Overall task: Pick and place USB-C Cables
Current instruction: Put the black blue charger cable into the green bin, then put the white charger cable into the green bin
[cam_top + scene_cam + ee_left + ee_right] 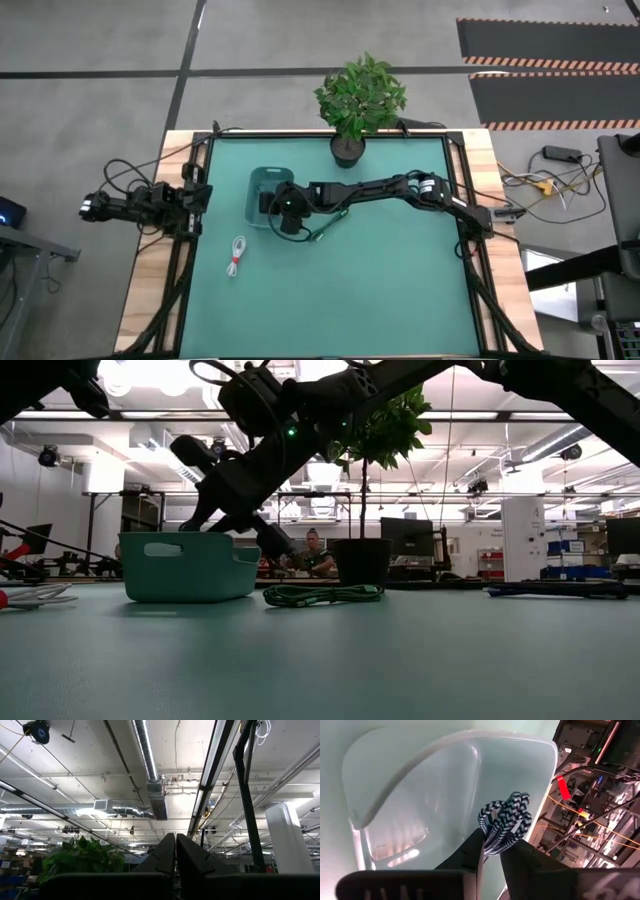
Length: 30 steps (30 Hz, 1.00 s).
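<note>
The pale teal bin [258, 190] stands left of the table's middle, and also shows in the low view [185, 567]. My right gripper [284, 208] reaches over the bin's right end and is shut on a dark blue-and-white braided cable bundle [506, 817]. A dark green cable [325, 230] lies on the mat just right of the bin, also seen in the low view [320, 595]. The white-and-red cable [237, 255] lies on the mat nearer than the bin. My left gripper [175, 854] is shut and empty at the table's left edge [197, 196]. My right gripper pinches the braided bundle between its two fingers, just below its looped end [492, 840]. Several strands lie side by side in the pinch. The looped end sticks out past the fingertips [475, 842], over the inside of the bin [435, 790].
A potted plant [352, 110] stands at the table's far edge, just behind the bin and the right arm. Black frame rails [190, 250] run along the mat's left and right sides. The green mat [380, 290] lies open toward the near edge. A person shows far behind the table [318, 552].
</note>
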Each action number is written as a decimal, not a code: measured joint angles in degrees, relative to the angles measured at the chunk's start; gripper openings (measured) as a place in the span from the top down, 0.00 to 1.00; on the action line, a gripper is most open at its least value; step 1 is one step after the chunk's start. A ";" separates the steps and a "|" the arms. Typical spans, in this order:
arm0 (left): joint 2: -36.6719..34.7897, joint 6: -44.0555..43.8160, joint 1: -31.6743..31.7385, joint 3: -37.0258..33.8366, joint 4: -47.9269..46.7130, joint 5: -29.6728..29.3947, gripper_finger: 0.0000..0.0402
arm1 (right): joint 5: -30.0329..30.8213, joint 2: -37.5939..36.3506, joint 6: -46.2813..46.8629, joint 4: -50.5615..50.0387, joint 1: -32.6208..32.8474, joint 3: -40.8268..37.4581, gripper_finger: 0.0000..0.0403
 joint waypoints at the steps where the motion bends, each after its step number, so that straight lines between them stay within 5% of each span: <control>1: 0.00 0.00 -0.01 0.00 0.00 0.00 1.00 | 0.02 0.00 0.00 -0.03 0.00 0.00 0.88; 16: 0.00 0.01 -0.01 -0.04 0.12 0.00 1.00 | 1.22 0.00 0.90 0.04 0.00 0.00 0.87; 30: 0.02 0.00 0.00 -0.04 0.13 0.00 1.00 | 2.10 0.00 6.45 0.07 -0.02 0.00 0.74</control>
